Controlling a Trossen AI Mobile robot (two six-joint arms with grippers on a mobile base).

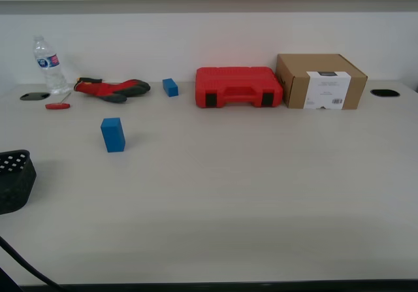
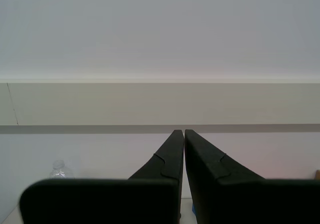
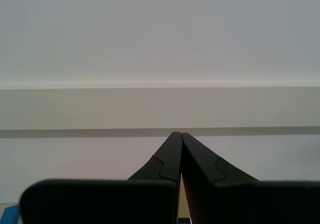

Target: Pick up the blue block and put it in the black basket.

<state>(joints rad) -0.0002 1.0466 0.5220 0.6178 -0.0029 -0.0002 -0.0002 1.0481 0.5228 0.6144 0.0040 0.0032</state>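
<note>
The blue block (image 1: 113,134) stands upright on the white table toward the exterior view's left. Part of the black basket (image 1: 14,179), with its grid of holes, shows at the exterior view's left edge, nearer the camera than the block. Neither arm appears in the exterior view. My first gripper (image 2: 183,132) is shut with nothing between its fingers and points at the wall. My second gripper (image 3: 177,134) is also shut and empty, aimed at the wall.
At the back of the table stand a water bottle (image 1: 49,65), a red and black glove (image 1: 112,88), a small red tool (image 1: 57,106), a smaller blue block (image 1: 170,87), a red case (image 1: 238,87) and a cardboard box (image 1: 320,81). Cable holes (image 1: 384,93) sit at both back corners.
</note>
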